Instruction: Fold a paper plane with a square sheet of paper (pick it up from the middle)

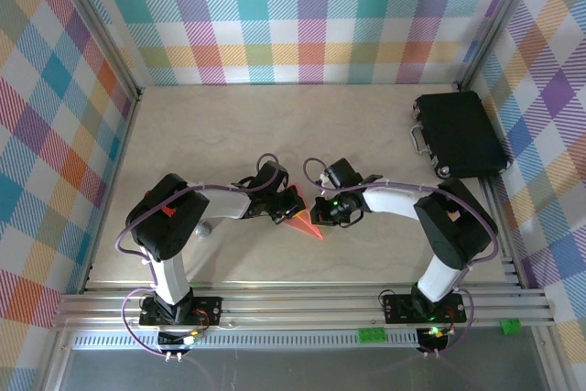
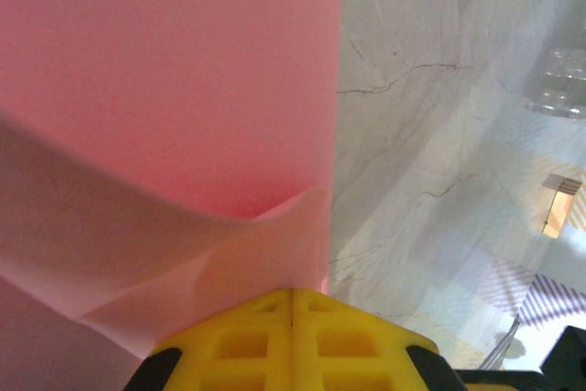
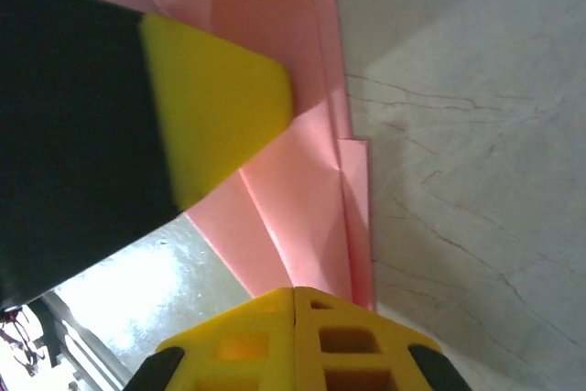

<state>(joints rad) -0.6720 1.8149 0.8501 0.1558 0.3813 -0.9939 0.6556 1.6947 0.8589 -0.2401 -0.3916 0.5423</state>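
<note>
The salmon-pink sheet of paper [image 1: 305, 224] lies on the table between the two arms, folded into layers with a point toward the near side. In the left wrist view the paper [image 2: 183, 89] has a flap curling up to my left gripper [image 2: 293, 292], whose jaws are shut with their tips against it. In the right wrist view the folded paper [image 3: 302, 190] shows long creases. My right gripper [image 3: 294, 290] is shut with its tip on the paper's near end, and the left gripper's yellow finger [image 3: 220, 107] rests on the paper ahead. From above, the left gripper [image 1: 293, 206] and right gripper [image 1: 320, 214] nearly touch.
A black case [image 1: 458, 135] with a metal handle lies at the back right of the pale marble-look table [image 1: 229, 135]. Plaid walls close in the left, back and right sides. An aluminium rail [image 1: 302, 304] runs along the near edge by the arm bases.
</note>
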